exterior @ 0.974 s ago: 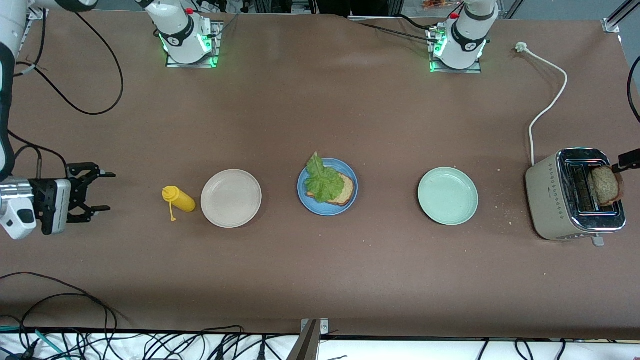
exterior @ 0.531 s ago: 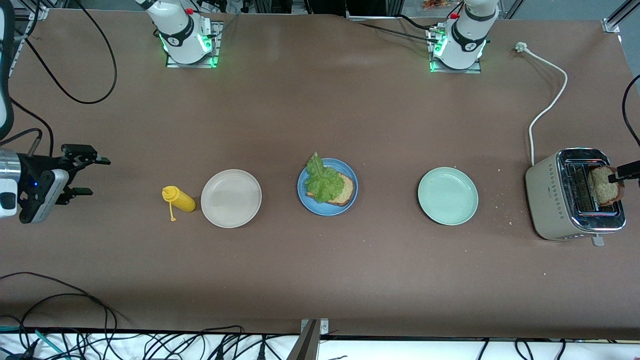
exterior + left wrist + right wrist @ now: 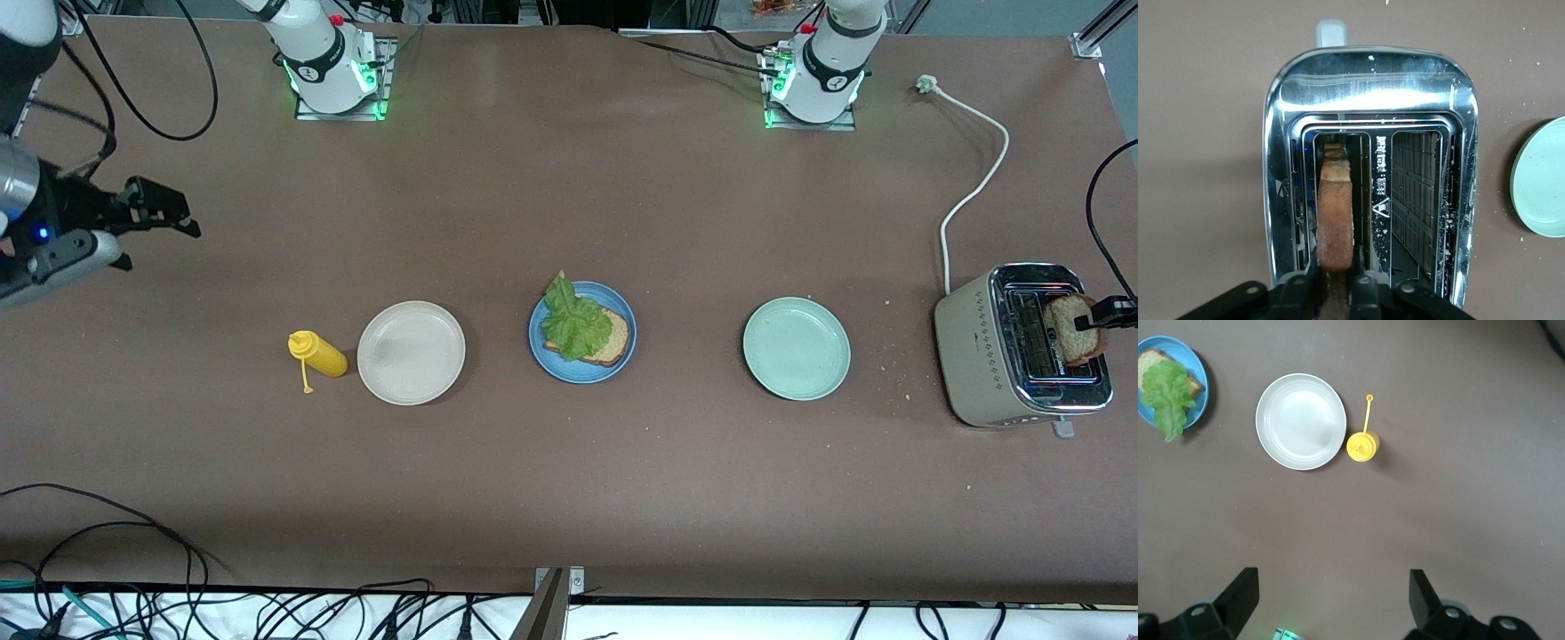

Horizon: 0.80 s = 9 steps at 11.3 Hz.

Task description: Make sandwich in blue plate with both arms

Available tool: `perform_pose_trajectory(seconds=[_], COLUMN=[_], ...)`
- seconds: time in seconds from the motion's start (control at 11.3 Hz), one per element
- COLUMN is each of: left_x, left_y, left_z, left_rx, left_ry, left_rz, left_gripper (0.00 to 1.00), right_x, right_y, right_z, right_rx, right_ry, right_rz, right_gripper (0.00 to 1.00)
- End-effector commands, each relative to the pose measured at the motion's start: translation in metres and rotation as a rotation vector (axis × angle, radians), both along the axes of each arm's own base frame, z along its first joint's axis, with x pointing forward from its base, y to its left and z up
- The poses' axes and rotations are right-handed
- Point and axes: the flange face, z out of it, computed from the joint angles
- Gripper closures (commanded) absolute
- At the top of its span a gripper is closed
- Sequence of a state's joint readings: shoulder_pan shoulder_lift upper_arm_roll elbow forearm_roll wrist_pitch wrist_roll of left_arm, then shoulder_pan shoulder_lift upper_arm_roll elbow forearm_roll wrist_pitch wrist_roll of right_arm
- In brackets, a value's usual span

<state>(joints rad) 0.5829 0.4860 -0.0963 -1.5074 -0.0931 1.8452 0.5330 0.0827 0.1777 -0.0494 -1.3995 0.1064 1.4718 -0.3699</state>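
The blue plate (image 3: 578, 372) sits mid-table with one brown bread slice (image 3: 616, 336) on it and a ruffled lettuce leaf (image 3: 576, 320) on top. A second bread slice (image 3: 1071, 336) stands upright in the slot of the toaster (image 3: 987, 356) at the left arm's end. My left gripper (image 3: 1093, 317) is shut on that slice's top edge. In the left wrist view its fingers pinch the bread slice (image 3: 1335, 207) from both sides at my left gripper (image 3: 1335, 293). My right gripper (image 3: 164, 227) hangs open over bare table at the right arm's end, with nothing in my right gripper (image 3: 1331, 600).
A cream-white plate (image 3: 411, 352) and a yellow squeeze bottle (image 3: 318, 354) lie toward the right arm's end. A pale green plate (image 3: 797, 348) sits between the blue plate and the toaster. The toaster's white cord (image 3: 973, 191) runs toward the arms' bases. Crumbs dot the table near the toaster.
My left gripper has closed onto the bread slice in the toaster. My right arm has drawn back toward its base end with the gripper still open.
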Motion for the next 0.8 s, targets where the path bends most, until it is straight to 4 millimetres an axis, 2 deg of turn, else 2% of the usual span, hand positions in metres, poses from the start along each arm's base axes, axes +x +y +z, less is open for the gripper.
perform_pose_trajectory(seconds=[0.0, 0.18, 0.44, 0.53, 0.71], left_x=[0.000, -0.004, -0.003, 0.000, 0.006], left_y=[0.000, 0.000, 0.003, -0.004, -0.026], left_z=[0.017, 0.041, 0.114, 0.128, 0.135], left_rx=[-0.021, 0.002, 0.041, 0.045, 0.027], left_ry=[-0.009, -0.018, -0.024, -0.021, -0.003], left_rz=[0.019, 0.009, -0.024, -0.042, -0.081], left_gripper=[1.00, 1.00, 1.00, 1.00, 1.00], right_x=[-0.025, -0.023, -0.008, -0.009, -0.010], right_y=[-0.002, -0.010, -0.012, -0.011, -0.011], right_z=[0.007, -0.001, -0.016, -0.015, -0.011], right_rx=[-0.100, -0.134, -0.149, -0.149, -0.148], right_ry=[-0.011, -0.005, -0.022, -0.024, -0.031], right_rz=[-0.102, -0.113, -0.114, -0.112, -0.113], right_gripper=[0.00, 0.00, 0.00, 0.00, 0.00])
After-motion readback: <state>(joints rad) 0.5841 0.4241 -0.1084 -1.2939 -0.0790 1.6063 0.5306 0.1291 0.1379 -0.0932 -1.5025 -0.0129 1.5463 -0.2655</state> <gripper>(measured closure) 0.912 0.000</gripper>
